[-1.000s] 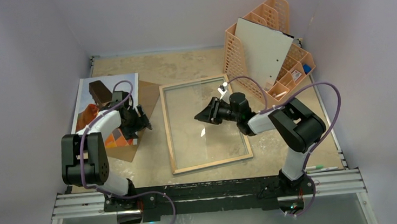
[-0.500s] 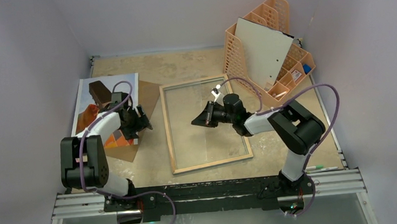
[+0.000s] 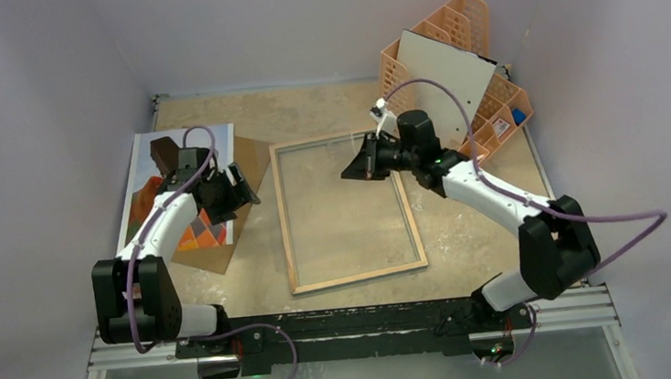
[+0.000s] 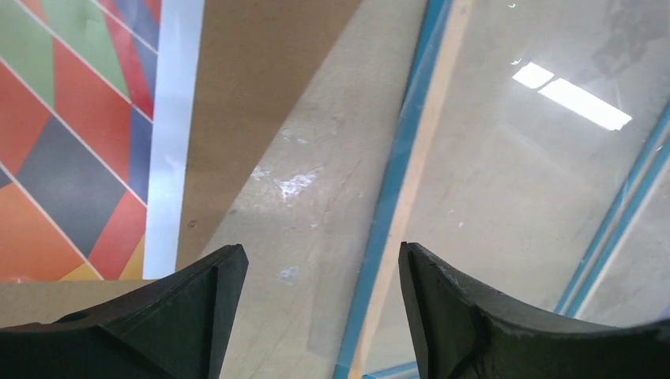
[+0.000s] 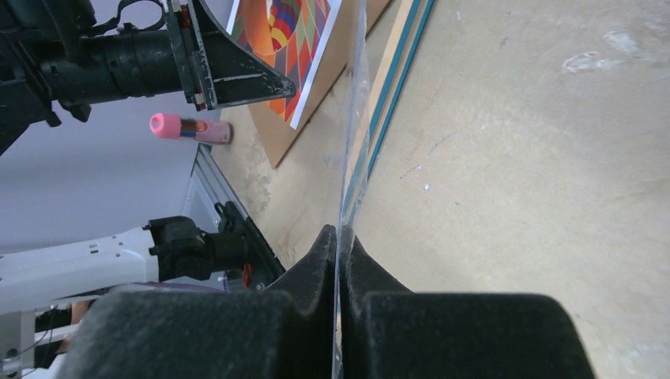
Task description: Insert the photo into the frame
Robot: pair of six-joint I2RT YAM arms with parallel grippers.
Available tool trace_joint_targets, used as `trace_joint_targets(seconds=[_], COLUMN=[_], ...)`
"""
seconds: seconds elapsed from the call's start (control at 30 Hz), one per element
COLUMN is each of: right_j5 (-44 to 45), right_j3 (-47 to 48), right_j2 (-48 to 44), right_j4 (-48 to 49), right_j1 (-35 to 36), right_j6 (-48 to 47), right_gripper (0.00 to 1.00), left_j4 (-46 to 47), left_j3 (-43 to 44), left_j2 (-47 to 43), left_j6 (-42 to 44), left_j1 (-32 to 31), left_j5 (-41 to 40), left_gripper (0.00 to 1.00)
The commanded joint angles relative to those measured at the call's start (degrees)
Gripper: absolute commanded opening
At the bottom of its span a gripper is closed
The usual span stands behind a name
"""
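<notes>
Where the overhead view looks down, the photo (image 3: 191, 237) lies flat on the table left of the frame (image 3: 358, 275), the long sides of both running near to far. The left gripper (image 3: 238, 187), the nearer one, hovers over the photo's right edge.

Left wrist view: its fingers (image 4: 182, 316) are spread and hold nothing.

Right wrist view: the right gripper (image 5: 340, 241) is pressed together, pinching the clear pane (image 5: 355, 142) on edge above the frame.

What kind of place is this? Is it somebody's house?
Probably a robot test booth, not a house: a left arm and right arm bolted to a metal rail, blank white walls boxing in a scuffed tabletop.
</notes>
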Motion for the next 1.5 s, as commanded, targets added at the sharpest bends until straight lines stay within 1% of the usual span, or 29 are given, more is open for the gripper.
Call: trace_joint_targets(seconds=[0.0, 0.13, 0.2, 0.3, 0.37, 0.5, 0.6, 0.67, 0.73, 0.87, 0.93, 1.03, 1.13, 1.17, 1.23, 1.33, 1.4, 1.47], right_j5=[-3.64, -5.24, -6.86, -9.10, -10.05, -12.07, -15.33, -15.90, -16.94, -17.13, -16.82, -18.12, -17.91, -17.14, -16.45, -14.61, -14.20, -14.58], right_j3=[3.14, 4.60, 5.83, 9.54, 11.52, 13.18, 11.78, 11.15, 10.83, 10.25, 10.14, 8.60, 7.61, 7.37, 6.22, 4.16, 2.70, 1.49], right_j2=[-5.44, -8.30, -9.04, -8.46, -7.74, -7.40, -8.73, -9.61, -10.04, -10.19, -10.11, -10.11, -9.56, -9.42, -9.47, -9.86, -10.09, -9.79], right_j4=[-11.67, -16.67, -18.84, -24.69, -28.11, -33.13, -30.80, -29.63, -29.31, -29.07, -28.91, -26.09, -23.24, -22.32, -20.61, -16.02, -11.84, -8.58], right_j1=[-2.21, -4.37, -5.67, -7.64, -8.55, -10.11, -10.76, -10.74, -10.77, -10.72, -10.72, -10.74, -10.74, -10.78, -10.77, -10.75, -10.71, -10.77], right_j6=[-4.19, -2.86, -2.93, -6.12, -8.89, -13.24, -11.61, -10.08, -9.39, -8.57, -7.59, -5.41, -3.98, -3.47, -1.50, 2.70, 6.16, 8.62], right_gripper=[0.00, 0.00, 0.00, 0.00, 0.00, 0.00, 0.00, 0.00, 0.00, 0.00, 0.00, 0.00, 0.00, 0.00, 0.00, 0.00, 0.00, 0.00], left_j4=[2.57, 4.87, 7.69, 13.54, 16.17, 15.85, 17.62, 18.90, 17.81, 16.29, 14.81, 14.97, 13.19, 12.58, 12.40, 12.64, 11.50, 9.99], left_j3=[0.83, -0.89, -2.41, -5.01, -5.04, -2.38, -2.37, -1.70, 0.60, 3.93, 5.76, 7.66, 10.09, 10.85, 11.82, 13.08, 14.34, 15.57], left_j2=[-1.89, -0.42, -0.23, 0.12, 1.38, 5.88, 9.10, 11.63, 14.65, 18.68, 19.69, 20.75, 22.55, 23.13, 23.70, 23.91, 23.97, 23.34], left_j6=[0.90, 0.97, 0.44, -1.96, -2.66, -3.17, -5.92, -6.45, -5.75, -4.05, -3.63, -1.78, 1.27, 2.19, 3.85, 4.60, 4.02, 3.08], left_j1=[-0.33, -1.18, -1.91, -3.23, -4.81, -8.86, -10.63, -11.61, -12.65, -13.92, -13.97, -14.06, -14.06, -14.06, -14.06, -14.06, -14.06, -14.06], left_j5=[4.38, 7.30, 7.53, 8.88, 9.78, 1.47, -2.15, -1.85, -2.47, -6.15, -9.89, -11.88, -14.96, -15.69, -15.96, -14.45, -13.74, -14.72], left_gripper=[0.74, 0.72, 0.70, 0.66, 0.65, 0.62, 0.61, 0.60, 0.57, 0.43, 0.38, 0.30, 0.20, 0.19, 0.17, 0.18, 0.23, 0.31])
